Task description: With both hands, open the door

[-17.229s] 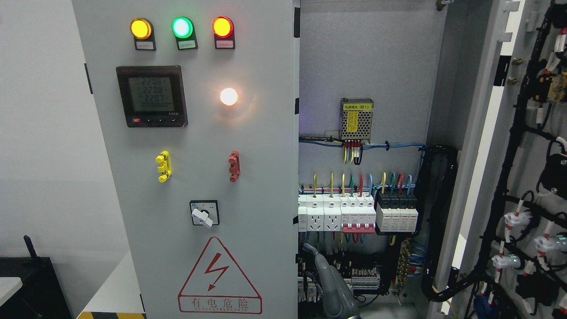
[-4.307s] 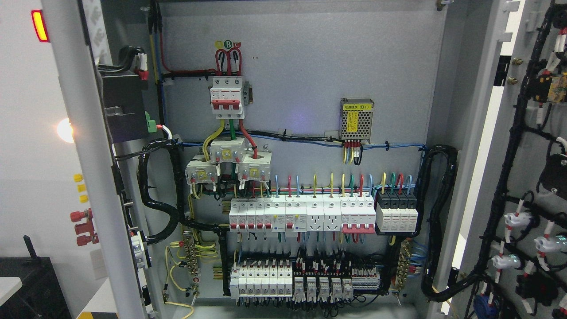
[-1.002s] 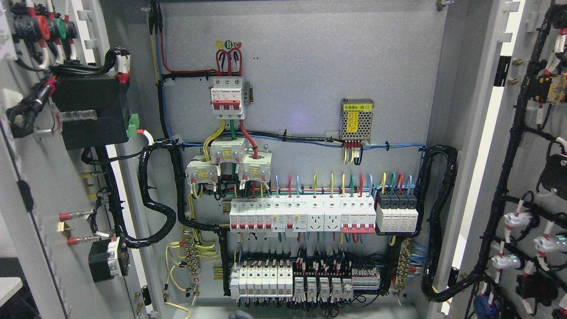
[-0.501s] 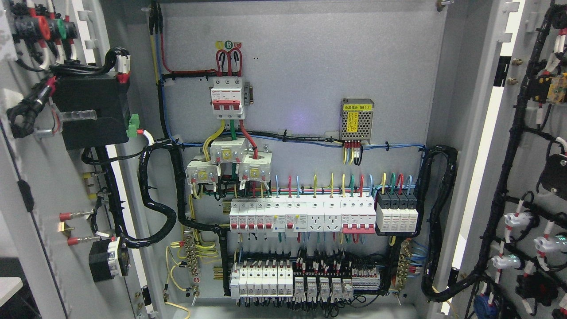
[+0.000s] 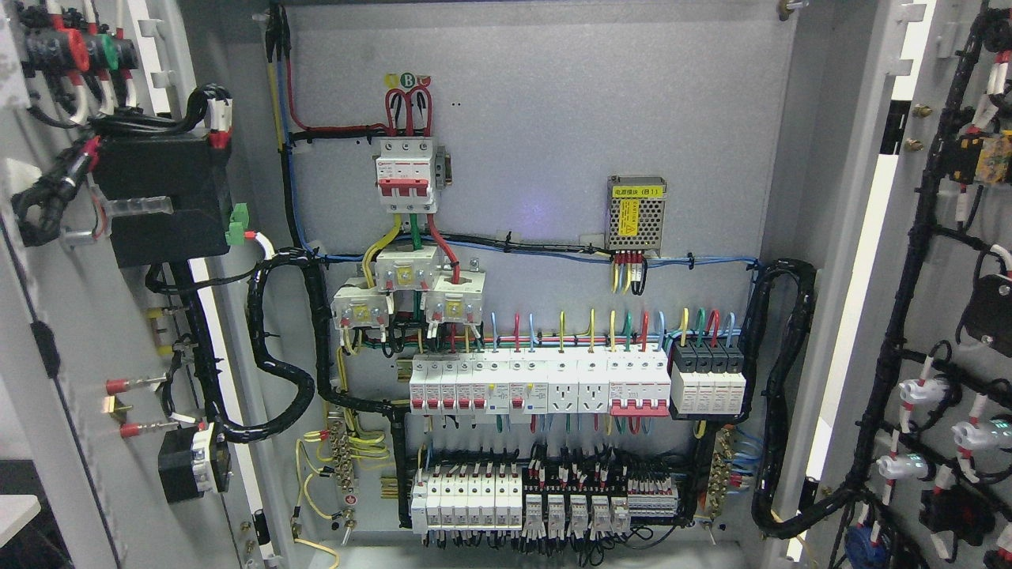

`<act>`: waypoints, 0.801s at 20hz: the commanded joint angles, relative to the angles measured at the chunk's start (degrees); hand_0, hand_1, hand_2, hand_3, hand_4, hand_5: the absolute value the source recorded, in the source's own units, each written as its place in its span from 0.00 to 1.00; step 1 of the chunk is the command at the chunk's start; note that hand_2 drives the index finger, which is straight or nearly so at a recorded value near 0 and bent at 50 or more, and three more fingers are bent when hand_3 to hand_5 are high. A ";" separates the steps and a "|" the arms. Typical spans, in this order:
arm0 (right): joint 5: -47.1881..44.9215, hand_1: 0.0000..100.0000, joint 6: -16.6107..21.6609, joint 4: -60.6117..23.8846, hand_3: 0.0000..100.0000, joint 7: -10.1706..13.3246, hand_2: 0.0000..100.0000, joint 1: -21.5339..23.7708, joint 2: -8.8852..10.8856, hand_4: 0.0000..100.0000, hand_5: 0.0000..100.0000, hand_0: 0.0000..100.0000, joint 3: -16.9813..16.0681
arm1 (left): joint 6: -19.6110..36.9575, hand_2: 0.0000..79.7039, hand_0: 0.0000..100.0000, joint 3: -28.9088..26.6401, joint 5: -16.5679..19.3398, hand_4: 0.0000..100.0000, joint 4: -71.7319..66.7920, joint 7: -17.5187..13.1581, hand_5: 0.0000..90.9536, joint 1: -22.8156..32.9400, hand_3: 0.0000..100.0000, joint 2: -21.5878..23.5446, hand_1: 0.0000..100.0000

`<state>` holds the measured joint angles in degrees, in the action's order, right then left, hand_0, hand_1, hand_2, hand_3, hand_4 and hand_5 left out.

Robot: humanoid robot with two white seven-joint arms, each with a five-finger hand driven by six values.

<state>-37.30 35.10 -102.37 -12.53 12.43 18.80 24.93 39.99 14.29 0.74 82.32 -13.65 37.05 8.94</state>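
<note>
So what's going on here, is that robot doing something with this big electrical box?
It was set to open the cabinet doors with both hands, and both stand open now. The left door is swung wide, showing the wiring on its inner side, and the right door is open too. Between them the back panel is fully exposed, with its rows of breakers and coloured wires. Neither robot hand is in the picture, so nothing is being handled at this moment.

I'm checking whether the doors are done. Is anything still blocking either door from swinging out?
Nothing visible blocks them. The left door and the right door both stand swung out, showing their wired inner faces, and the cabinet interior is fully exposed. Neither robot hand is in view.
</note>
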 commanded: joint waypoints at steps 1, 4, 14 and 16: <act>2.92 0.00 3.38 -6.17 0.00 0.05 0.00 4.44 4.93 0.00 0.00 0.11 -9.19 | 2.46 0.00 0.00 -4.44 1.01 0.03 9.35 0.02 0.00 -0.39 0.00 -0.76 0.00; 4.52 0.00 7.25 -6.17 0.00 -0.04 0.00 4.36 5.37 0.00 0.00 0.11 -12.45 | 3.07 0.00 0.00 -5.24 0.66 0.03 11.02 0.20 0.00 -1.71 0.00 -1.02 0.00; 4.52 0.00 9.10 -6.61 0.00 -0.04 0.00 2.68 5.37 0.00 0.00 0.11 -18.69 | 5.62 0.00 0.00 -6.38 -0.48 0.03 19.28 0.20 0.00 -6.46 0.00 -2.17 0.00; 4.52 0.00 9.28 -7.57 0.00 -0.04 0.00 2.68 5.46 0.00 0.00 0.11 -18.87 | 6.15 0.00 0.00 -6.38 -0.39 0.03 20.77 0.20 0.00 -7.77 0.00 -2.17 0.00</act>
<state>-33.07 44.08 -107.31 -12.55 15.43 23.03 12.50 44.06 9.48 0.04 94.18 -13.46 31.74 7.46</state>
